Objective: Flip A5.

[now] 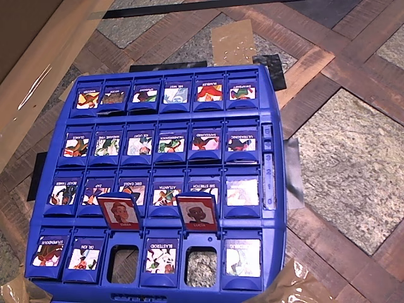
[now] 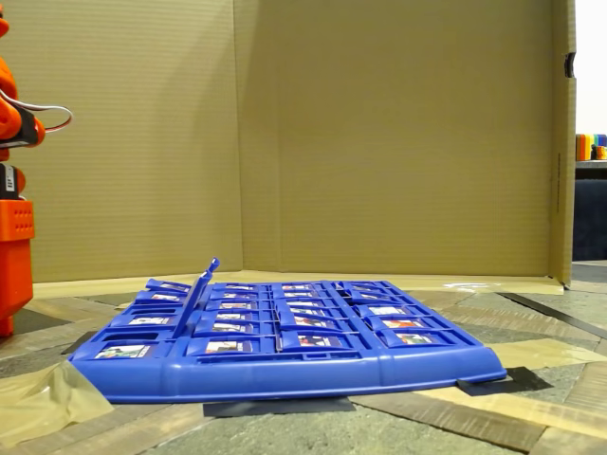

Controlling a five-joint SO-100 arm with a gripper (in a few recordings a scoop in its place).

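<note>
A5 [image 1: 242, 255] lies flat in the blue board's [image 1: 273, 101] bottom row at the far right in the overhead view. It is a blue-framed tile with a pale, washed-out cartoon facing up. In the fixed view A5 [image 2: 121, 352] is the nearest tile at the board's left front corner. The orange arm [image 2: 13, 237] stands at the left edge of the fixed view, well apart from the board. Its fingers are out of the picture.
Two red tiles stand upright in the bottom row: a red-haired woman [image 1: 118, 211] and "LUCIA" [image 1: 197, 213], each with an open slot in front of it. They rise together [image 2: 199, 284] in the fixed view. Cardboard walls [image 2: 379, 142] enclose the back and left side.
</note>
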